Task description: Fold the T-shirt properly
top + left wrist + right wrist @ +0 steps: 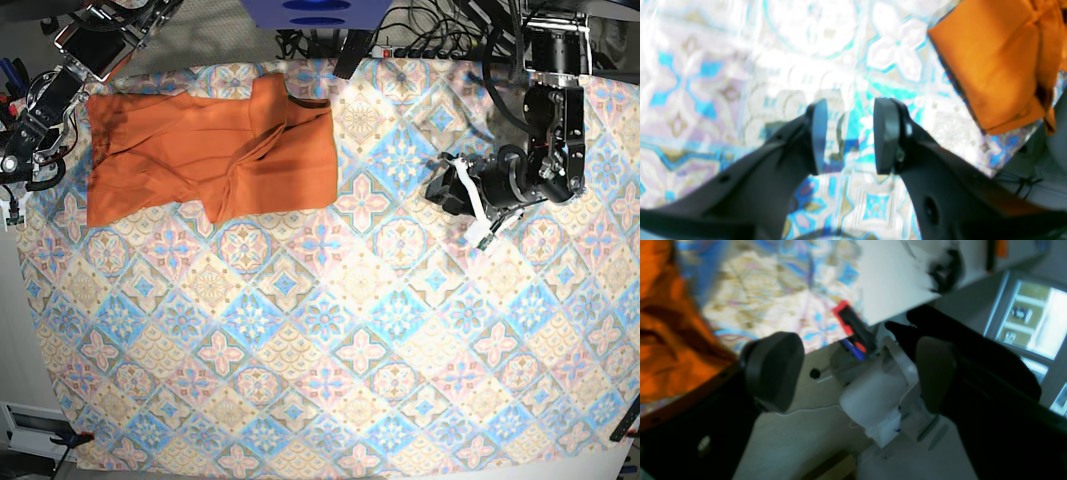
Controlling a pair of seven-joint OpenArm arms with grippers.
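Note:
The orange T-shirt [200, 150] lies partly folded on the tablecloth [300, 330] at the back left, its right part doubled over. One folded corner of the T-shirt [993, 63] shows at the top right of the left wrist view. My left gripper [850, 110] hovers open over bare tablecloth with nothing between its fingers; in the base view the left gripper [440, 190] is well right of the shirt. My right gripper [853, 370] is open and holds nothing, at the table's left edge beside the T-shirt [666, 350]; in the base view the right gripper [30, 150] sits just left of the shirt.
Cables and a power strip [400, 45] run along the table's back edge, beside a blue object [315, 12]. Past the left table edge are a white cylindrical part [873, 396] and a red-and-black tool [850, 323]. Patterned cloth covers the front half.

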